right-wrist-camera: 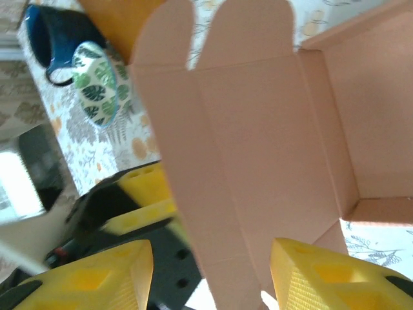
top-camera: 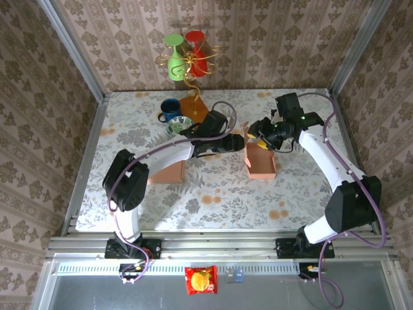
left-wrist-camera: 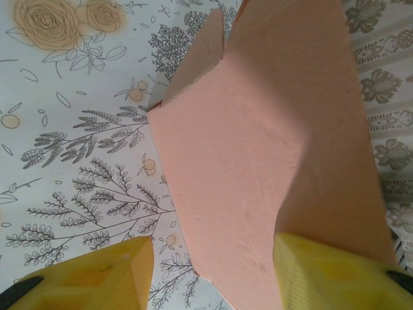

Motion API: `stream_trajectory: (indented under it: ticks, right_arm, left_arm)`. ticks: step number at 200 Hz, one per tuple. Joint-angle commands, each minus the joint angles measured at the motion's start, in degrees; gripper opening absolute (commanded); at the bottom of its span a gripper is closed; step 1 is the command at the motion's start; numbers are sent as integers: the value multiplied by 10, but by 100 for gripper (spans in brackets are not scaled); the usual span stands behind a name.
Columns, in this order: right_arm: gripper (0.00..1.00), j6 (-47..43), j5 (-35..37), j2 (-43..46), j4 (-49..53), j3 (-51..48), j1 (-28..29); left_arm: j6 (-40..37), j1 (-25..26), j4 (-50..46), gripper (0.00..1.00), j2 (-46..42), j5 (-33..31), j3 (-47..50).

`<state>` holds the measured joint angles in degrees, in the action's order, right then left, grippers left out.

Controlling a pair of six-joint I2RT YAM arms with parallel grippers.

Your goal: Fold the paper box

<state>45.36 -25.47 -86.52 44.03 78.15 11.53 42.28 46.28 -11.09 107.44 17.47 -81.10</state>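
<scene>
The pink paper box (top-camera: 263, 166) lies open on the flowered table, right of centre, with its left flap raised. My left gripper (top-camera: 240, 143) reaches it from the left and my right gripper (top-camera: 257, 132) from behind. In the left wrist view the yellow fingers (left-wrist-camera: 97, 278) stand apart with a pink panel (left-wrist-camera: 245, 148) between them; the left gripper (left-wrist-camera: 213, 278) is open. In the right wrist view the tall double-tabbed flap (right-wrist-camera: 226, 129) runs between the spread fingers (right-wrist-camera: 322, 278) of the open right gripper (right-wrist-camera: 213, 271). The box's inside (right-wrist-camera: 368, 116) shows on the right.
A blue mug (top-camera: 170, 108) and a leaf-patterned bowl (top-camera: 179, 126) sit at the back, beside an orange base (top-camera: 193, 106) that carries a wire stand with a green and a red glass. Another pink card piece (top-camera: 169, 170) lies under my left arm.
</scene>
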Motion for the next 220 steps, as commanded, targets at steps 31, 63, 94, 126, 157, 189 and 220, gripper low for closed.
stream_trajectory:
  ticks: [31,63,94,126,157,189,220]
  right_arm:
    - [51,-67,-43,-33,41,37,4]
    - [46,-73,-37,-51,54,44,3]
    - [39,-83,-23,-64,69,54,4]
    - [33,-90,-11,-73,71,53,4]
    - [25,-85,-3,-81,65,51,4]
    - [11,-53,16,-75,44,48,4]
    - [0,28,48,-48,0,27,5]
  left_arm:
    - [-12,12,-13,52,19,14,-31]
    - [-12,17,-12,52,24,16,-35]
    - [-13,23,-16,50,33,21,-42]
    - [-18,24,-19,49,36,20,-47]
    - [-23,25,-23,49,32,16,-46]
    - [-31,24,-31,50,12,-2,-32]
    - [-51,17,-48,53,-26,-40,-9]
